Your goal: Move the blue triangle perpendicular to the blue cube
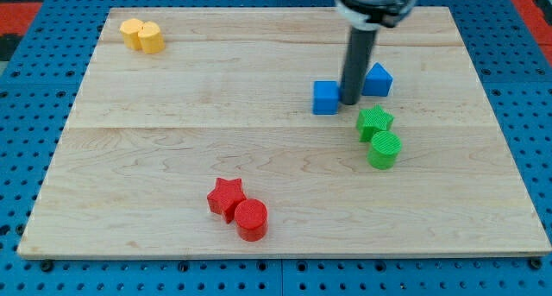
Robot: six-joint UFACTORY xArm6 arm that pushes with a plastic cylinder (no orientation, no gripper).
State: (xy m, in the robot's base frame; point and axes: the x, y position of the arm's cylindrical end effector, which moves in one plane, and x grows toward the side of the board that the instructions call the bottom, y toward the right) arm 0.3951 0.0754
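The blue cube sits on the wooden board right of centre, toward the view's top. The blue triangle lies just up and to the right of it. My tip stands between the two, against the cube's right side and just left of and below the triangle. The dark rod rises from the tip to the view's top and hides part of the triangle's left edge.
A green star and a green cylinder lie just below the triangle. A red star and a red cylinder lie at the bottom centre. Two yellow blocks sit at the top left. The board ends in a blue pegboard surround.
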